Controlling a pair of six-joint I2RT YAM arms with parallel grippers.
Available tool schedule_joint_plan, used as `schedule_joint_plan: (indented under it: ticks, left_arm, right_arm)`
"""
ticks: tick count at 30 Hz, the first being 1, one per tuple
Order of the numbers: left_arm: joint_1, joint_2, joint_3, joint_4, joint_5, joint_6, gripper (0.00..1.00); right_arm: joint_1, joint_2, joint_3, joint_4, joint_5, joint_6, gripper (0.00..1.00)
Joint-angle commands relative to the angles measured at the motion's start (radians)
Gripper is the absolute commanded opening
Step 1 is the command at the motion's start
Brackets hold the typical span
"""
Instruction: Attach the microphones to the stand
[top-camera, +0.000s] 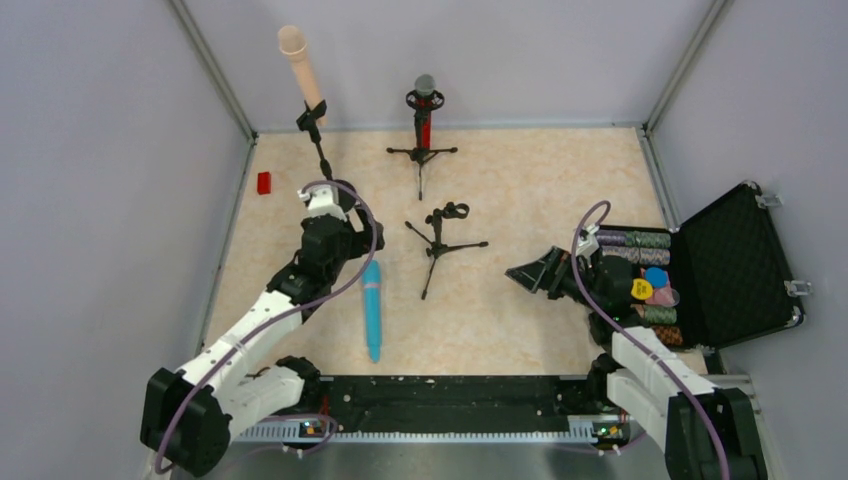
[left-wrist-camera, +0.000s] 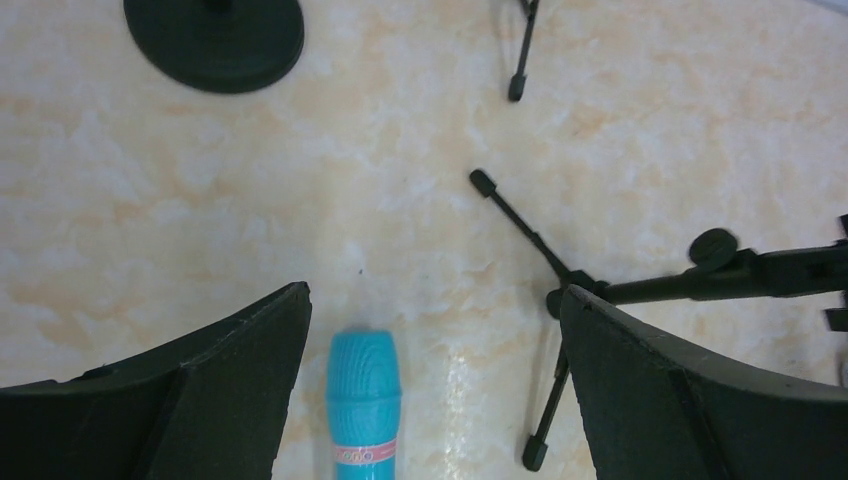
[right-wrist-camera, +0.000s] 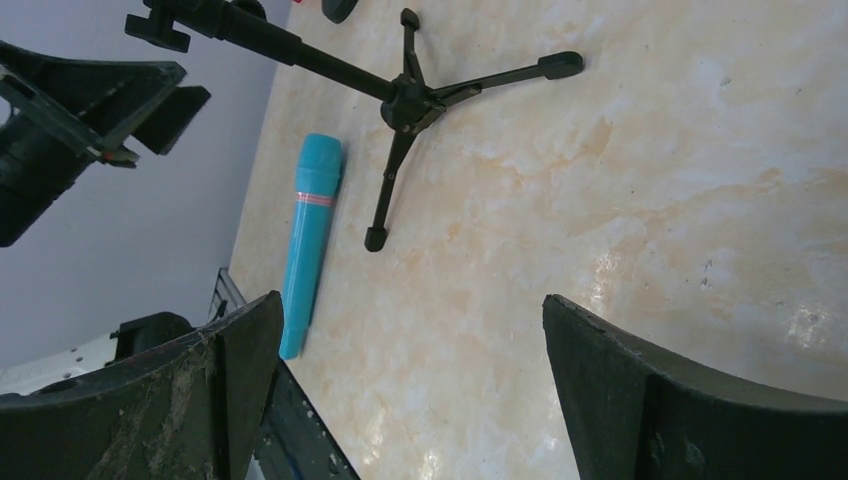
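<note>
While it lies flat: blue microphone looks stiff, light, slick
Hold: mid-barrel
Left gripper: spread, empty
Right gripper: spread, empty

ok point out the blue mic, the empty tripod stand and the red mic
light-blue microphone (top-camera: 373, 312), top view, middle of its body
empty tripod stand (top-camera: 437, 247), top view, hub where its legs meet
red microphone (top-camera: 425, 132), top view, red body below the clip

From above, the left arm stretches from lower left toward centre-left, left gripper spread wide and facing right, while the right arm folds at lower right, right gripper equally wide, aimed left.
</note>
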Motion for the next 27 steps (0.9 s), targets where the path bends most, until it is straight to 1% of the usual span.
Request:
schedule_joint_plan:
  ticks: [1,2,4,6,10,15,18,21,27]
  left_arm:
    - [0.003,0.051,-0.002,-0.157,0.057,-0.057,0.99]
    - [0.003,0.071,0.012,-0.184,0.119,-0.012,0.99]
    - [0.003,0.102,0.028,-0.242,0.206,-0.016,0.99]
    - [0.002,0.114,0.030,-0.271,0.238,-0.026,0.99]
    - [0.003,0.082,0.027,-0.321,0.245,-0.052,0.99]
    - [0.003,0.080,0.041,-0.420,0.227,-0.110,0.99]
    - [0.003,0.094,0.049,-0.481,0.192,-0.144,0.98]
    - [0.002,0.096,0.040,-0.491,0.198,-0.144,0.97]
    - [0.002,0.163,0.078,-0.587,0.191,-0.152,0.93]
  right_arm:
    - [-0.013,-0.025,0.043,0.012,-0.003,0.039,0.98]
    - [-0.013,-0.026,0.050,0.005,-0.007,0.049,0.98]
    - [-0.013,-0.027,0.071,-0.031,-0.016,0.062,0.98]
    - [-0.012,-0.027,0.098,-0.069,-0.027,0.078,0.98]
    - [-0.013,-0.027,0.146,-0.139,-0.050,0.106,0.98]
    - [-0.013,-0.029,0.187,-0.240,-0.030,0.074,0.98]
    - [-0.014,-0.012,0.187,-0.233,-0.011,0.073,0.98]
    - [-0.013,0.031,0.190,-0.196,0.001,0.077,0.98]
    - [-0.012,0.140,0.265,-0.183,-0.001,0.065,0.98]
